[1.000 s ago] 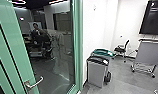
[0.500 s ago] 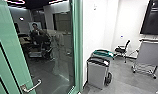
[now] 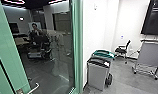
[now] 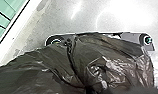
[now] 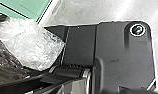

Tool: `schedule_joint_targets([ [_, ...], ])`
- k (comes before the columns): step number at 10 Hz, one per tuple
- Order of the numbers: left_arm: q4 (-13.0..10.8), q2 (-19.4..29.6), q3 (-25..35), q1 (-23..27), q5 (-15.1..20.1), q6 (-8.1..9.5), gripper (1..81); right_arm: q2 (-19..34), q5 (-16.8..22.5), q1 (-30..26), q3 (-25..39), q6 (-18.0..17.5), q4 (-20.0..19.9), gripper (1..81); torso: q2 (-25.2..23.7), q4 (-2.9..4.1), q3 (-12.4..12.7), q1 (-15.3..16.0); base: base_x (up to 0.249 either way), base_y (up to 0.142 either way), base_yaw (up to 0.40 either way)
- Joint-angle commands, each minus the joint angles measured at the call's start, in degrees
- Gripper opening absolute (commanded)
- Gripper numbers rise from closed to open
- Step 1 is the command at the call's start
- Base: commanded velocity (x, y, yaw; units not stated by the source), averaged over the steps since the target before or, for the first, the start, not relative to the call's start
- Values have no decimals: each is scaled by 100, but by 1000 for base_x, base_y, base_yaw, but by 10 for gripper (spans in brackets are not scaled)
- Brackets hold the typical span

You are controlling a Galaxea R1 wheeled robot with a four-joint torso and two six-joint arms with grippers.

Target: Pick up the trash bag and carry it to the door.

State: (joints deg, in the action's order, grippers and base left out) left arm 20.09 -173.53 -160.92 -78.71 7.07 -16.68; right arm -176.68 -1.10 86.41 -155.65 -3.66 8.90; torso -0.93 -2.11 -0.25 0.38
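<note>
The dark, shiny trash bag [image 4: 112, 65] spreads wide in the left wrist view, raised over the robot's base plate. Its folds draw together at my left gripper [image 4: 88, 89], which is shut on it. In the right wrist view, dark film of the bag [image 5: 6, 61] lies beside crumpled clear-white plastic [image 5: 32, 46]. How my right gripper stands cannot be made out. In the head view, a green door [image 3: 10, 45] with a metal handle [image 3: 33, 88] stands close on the left, beside dark glass.
Grey bin [image 3: 97, 75] with a dark lid stands right of the green frame [image 3: 78, 50], a green-lidded bin [image 3: 103, 53] behind it. Farther right are a chair [image 3: 122, 50], a wheeled stand [image 3: 148, 56] and a dark screen [image 3: 153, 20]. A person [image 3: 36, 31] appears in the glass.
The head view has shifted as the robot drives closer. The door handle now sits lower and farther left, and the bins and stand appear slightly lower and farther right.
</note>
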Motion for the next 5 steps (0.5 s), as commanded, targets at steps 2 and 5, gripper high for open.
schedule_joint_targets([
  [2, -31, 11, -19, 405, 339, -37, 10, -81, 268, -286, 36, 40, 68, 811, 0, 0, 0, 2, 81, 0, 0],
  [5, -31, 11, -19, 405, 348, -29, 10, -81, 268, -286, 36, 32, 68, 811, 0, 0, 0, 2, 47, 0, 0],
])
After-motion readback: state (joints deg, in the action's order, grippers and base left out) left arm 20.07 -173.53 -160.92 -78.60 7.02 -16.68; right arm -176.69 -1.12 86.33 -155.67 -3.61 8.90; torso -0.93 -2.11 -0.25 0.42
